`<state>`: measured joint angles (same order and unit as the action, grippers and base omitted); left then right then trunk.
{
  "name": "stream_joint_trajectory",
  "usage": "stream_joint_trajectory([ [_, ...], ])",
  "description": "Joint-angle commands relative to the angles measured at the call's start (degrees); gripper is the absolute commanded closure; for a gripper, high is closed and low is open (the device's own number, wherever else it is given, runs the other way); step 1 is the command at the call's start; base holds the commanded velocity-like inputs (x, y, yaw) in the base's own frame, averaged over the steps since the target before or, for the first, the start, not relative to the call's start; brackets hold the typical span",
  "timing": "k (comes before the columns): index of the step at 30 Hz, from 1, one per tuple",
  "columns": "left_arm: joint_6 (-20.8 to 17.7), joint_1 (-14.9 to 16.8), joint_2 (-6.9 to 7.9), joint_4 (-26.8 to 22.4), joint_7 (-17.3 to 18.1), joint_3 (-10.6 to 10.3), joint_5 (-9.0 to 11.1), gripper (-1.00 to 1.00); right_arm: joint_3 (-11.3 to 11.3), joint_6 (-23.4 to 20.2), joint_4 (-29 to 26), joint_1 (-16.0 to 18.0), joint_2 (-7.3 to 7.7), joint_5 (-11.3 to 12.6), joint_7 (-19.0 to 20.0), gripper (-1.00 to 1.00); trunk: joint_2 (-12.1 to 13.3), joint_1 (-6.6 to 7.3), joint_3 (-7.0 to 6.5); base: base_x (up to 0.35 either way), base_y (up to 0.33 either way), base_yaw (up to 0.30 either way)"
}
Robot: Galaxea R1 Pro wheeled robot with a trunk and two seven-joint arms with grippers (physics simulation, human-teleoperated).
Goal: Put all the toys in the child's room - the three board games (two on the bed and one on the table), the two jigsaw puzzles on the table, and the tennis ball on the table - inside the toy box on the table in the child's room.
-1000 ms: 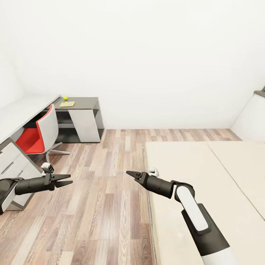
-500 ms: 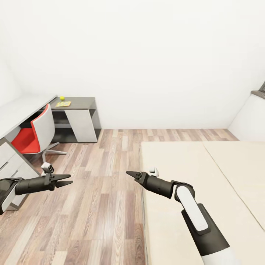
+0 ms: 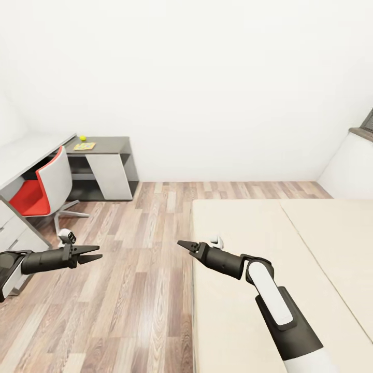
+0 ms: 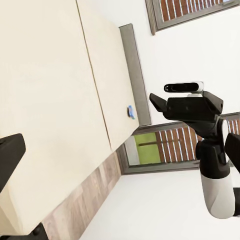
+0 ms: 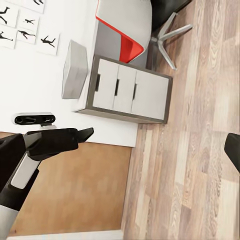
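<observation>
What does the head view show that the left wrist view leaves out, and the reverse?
Head view's side: the tennis ball and a jigsaw puzzle on the table, at its dark end, a red chair, and the open left gripper.
Left wrist view's side: a small blue item, perhaps a board game, on the bed by the headboard, plus a slatted window.
Shared: the bed, the wood floor and the open right gripper.
</observation>
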<state>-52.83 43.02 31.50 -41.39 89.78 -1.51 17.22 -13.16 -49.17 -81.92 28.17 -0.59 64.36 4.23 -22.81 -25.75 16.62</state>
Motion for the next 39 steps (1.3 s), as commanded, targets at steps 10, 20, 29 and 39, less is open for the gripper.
stream_joint_trajectory([
  [10,-0.61,0.05,0.05,0.00,0.22,-0.16,0.07,-1.00,0.06,-0.22,0.00,0.04,-0.02,-0.46,0.43,-1.00,-0.11,-0.03,0.10,0.000,-0.166,0.000],
  [20,-0.61,0.05,0.05,0.00,0.22,-0.16,0.05,-1.00,0.14,-0.22,-0.01,0.04,-0.02,-0.46,0.43,-1.00,-0.11,-0.03,0.10,0.000,-0.166,0.000],
  [29,-0.61,0.05,0.05,0.00,0.22,-0.16,0.05,-1.00,0.13,-0.22,0.00,0.04,-0.02,-0.46,0.43,-1.00,-0.11,-0.03,0.10,0.000,-0.166,0.000],
  [39,-0.61,0.05,0.05,0.00,0.22,-0.16,0.04,-1.00,0.07,-0.22,0.01,0.04,-0.02,-0.46,0.43,-1.00,-0.11,-0.03,0.10,0.000,-0.166,0.000],
])
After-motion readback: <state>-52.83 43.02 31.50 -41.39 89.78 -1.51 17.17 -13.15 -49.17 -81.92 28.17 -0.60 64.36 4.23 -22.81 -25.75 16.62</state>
